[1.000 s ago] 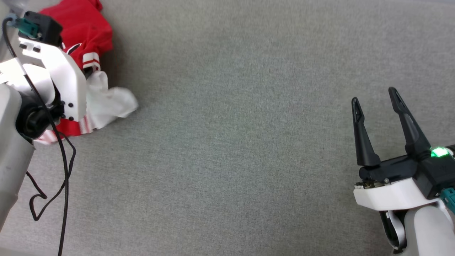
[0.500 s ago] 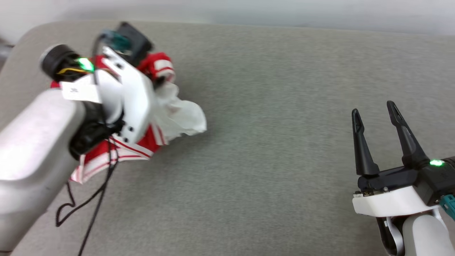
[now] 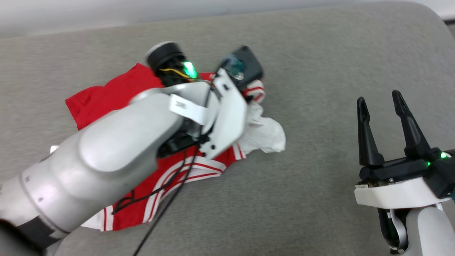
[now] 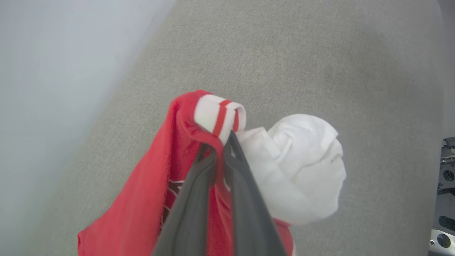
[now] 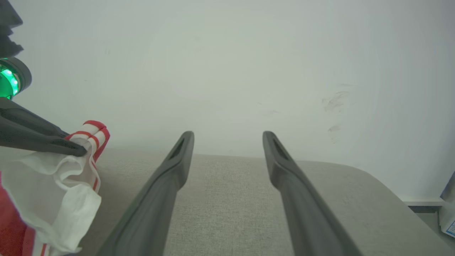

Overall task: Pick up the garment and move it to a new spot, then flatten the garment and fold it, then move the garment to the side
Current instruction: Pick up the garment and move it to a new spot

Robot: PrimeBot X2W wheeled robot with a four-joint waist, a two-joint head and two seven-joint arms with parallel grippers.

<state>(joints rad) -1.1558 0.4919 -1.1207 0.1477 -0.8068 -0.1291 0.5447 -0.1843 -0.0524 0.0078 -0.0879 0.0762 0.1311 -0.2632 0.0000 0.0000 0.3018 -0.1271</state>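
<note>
Closed tight with the left gripper on a fold of white-and-red striped trim at the top of the garment, with red cloth on one side of the dark fingers and a balled white sleeve on the other. Lifted only that pinched edge, and left the rest trailing on the grey surface, spread red and striped beneath the pale left forearm. Over the last second, carried the bundle from near the grey surface's left end toward its middle. Judged that by the surface's rounded corners, not by place in the picture, given the swing of the head view. Kept the right gripper wide open and empty over the grey surface's right part, apart from the cloth. Read this as the first step under way: picked up and travelling to a new spot, not yet set down, with flattening and folding still ahead. Could not see the left fingertips from the head view, covered there by the wrist and its camera. Could not tell how much cloth lay under the forearm, nor read the lettering beyond a dark scrap beside the fingers in the left wrist view. Lost the garment's lower edge off the bottom of that view, and most of the garment off the left of the right wrist view.
</note>
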